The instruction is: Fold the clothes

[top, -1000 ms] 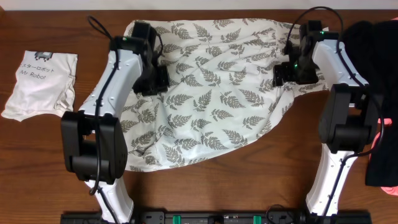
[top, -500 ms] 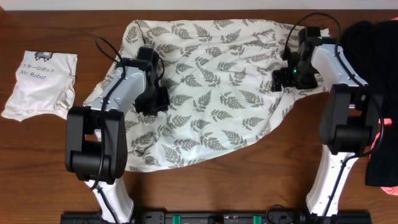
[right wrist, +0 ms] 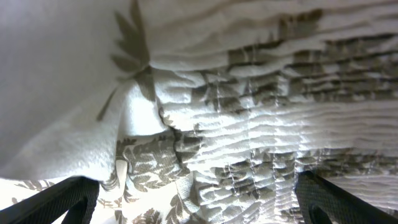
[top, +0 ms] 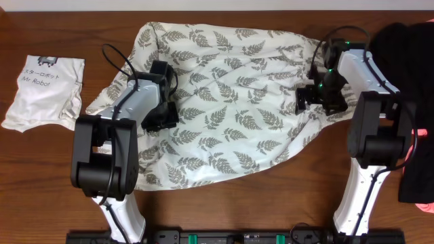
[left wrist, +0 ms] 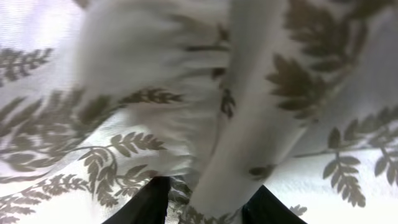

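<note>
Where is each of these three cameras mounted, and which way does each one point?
Overhead: above the table, facing straight down at the fern-print garment; left arm and right arm show.
Left wrist: on the left arm, looking along its jaws at bunched fern cloth; dark jaw tips at the bottom edge.
Right wrist: on the right arm, facing gathered fern cloth; jaws wide apart at both bottom corners.
Shared: all three see the same garment.

Left wrist view is mostly mush: the fern-print cloth (left wrist: 124, 93) sits so close that the top is blurred, and the left gripper (left wrist: 205, 205) fingers (left wrist: 146, 202) get chopped off by the bottom edge (can't tell if they're pinching that fold). The right gripper (right wrist: 199, 205) fingers (right wrist: 56, 199) only show as corners. Overhead, the black garment (top: 407, 61) runs off the right edge.
</note>
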Controlling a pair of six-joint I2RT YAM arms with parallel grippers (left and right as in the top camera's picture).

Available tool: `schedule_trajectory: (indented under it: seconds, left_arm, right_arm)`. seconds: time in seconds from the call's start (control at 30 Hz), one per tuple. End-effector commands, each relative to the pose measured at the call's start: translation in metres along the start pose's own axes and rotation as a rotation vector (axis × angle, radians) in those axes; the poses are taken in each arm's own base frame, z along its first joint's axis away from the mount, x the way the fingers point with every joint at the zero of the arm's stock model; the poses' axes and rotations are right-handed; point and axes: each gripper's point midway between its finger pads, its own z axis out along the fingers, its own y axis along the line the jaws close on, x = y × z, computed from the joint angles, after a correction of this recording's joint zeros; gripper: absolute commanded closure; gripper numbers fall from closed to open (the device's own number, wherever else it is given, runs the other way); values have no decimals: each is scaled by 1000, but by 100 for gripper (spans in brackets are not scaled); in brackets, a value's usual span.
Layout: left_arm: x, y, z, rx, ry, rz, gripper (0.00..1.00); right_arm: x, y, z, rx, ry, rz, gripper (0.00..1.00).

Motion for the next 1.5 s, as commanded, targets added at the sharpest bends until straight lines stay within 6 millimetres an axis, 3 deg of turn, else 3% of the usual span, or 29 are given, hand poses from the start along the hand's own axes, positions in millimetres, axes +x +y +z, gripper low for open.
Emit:
schedule_trajectory:
  seconds: [0.0,0.3,0.57,0.7,1.0,1.13,1.47]
  left_arm:
    - [-8,21,-4,-67,-36,-36,61]
    - [-11,32,-3,-67,-33,-68,58]
    - [-11,32,-3,-66,-36,-65,57]
    - [-12,32,-3,-65,-37,-65,57]
    - [-17,28,-10,-45,-53,-67,52]
    - [-24,22,-28,-2,-89,-68,49]
    - [-51,20,-118,103,-356,-88,46]
  right_arm:
    - [12,18,15,-12,69,24,1]
    - [33,32,17,56,148,-8,1]
    - [33,32,9,52,134,-23,1]
    - [30,32,-16,45,58,-31,1]
    - [17,30,-102,27,-251,-29,1]
    - [14,25,-119,24,-323,-18,1]
    - [-1,24,-125,22,-387,-21,1]
